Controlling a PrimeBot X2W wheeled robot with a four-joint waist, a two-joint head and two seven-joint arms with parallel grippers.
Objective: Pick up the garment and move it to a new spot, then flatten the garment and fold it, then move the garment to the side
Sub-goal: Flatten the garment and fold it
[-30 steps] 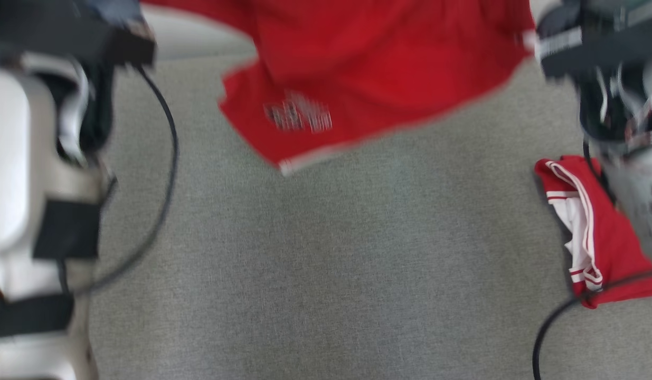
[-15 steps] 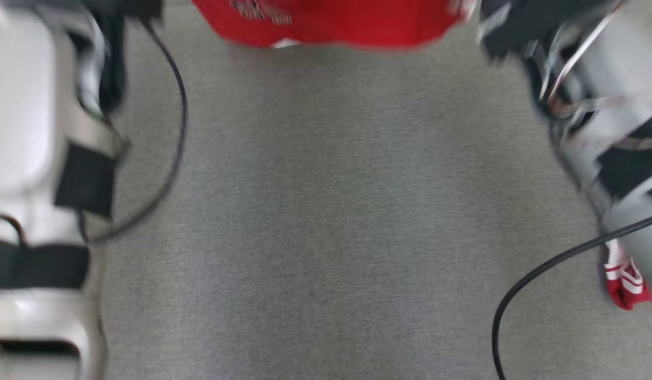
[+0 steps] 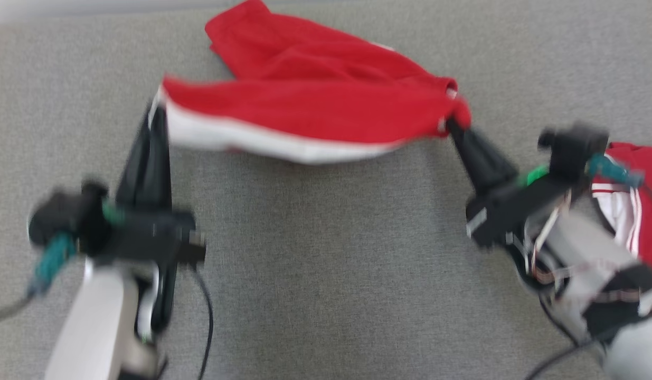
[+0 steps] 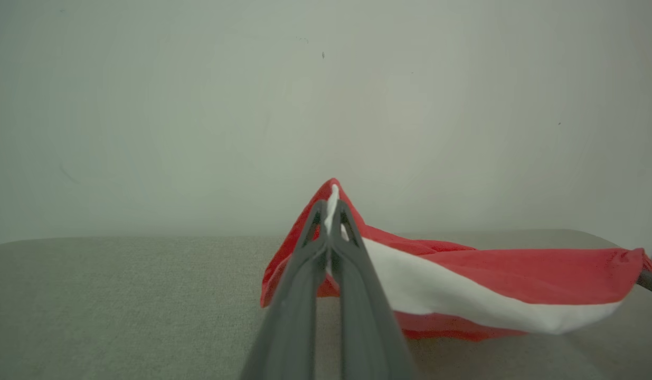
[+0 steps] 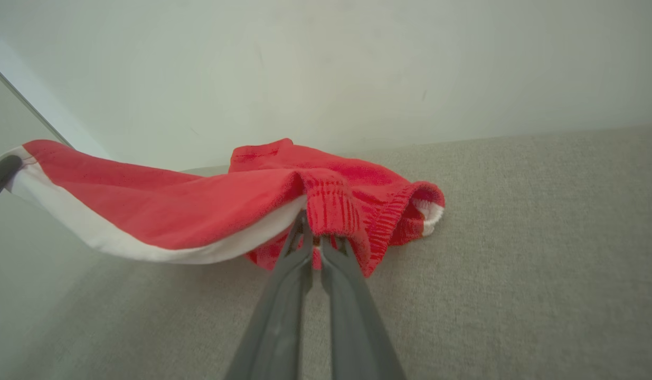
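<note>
Soft, even light; garment (image 3: pixel 315 105) motion-blurred in head view, crisp wrist views.

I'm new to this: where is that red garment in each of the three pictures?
Head view: garment upper middle, strung between left pincer and right pincer.
Left wrist view: garment lower right of centre.
Right wrist view: garment left and centre.
Shared landmark: its white band.

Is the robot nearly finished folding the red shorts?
Not yet. Picking up looks done: the left pincer and right pincer each pinch an end of the red shorts, stretched between them over the grey surface. Laying them flat is in hand. Folding and moving them aside are left.
</note>
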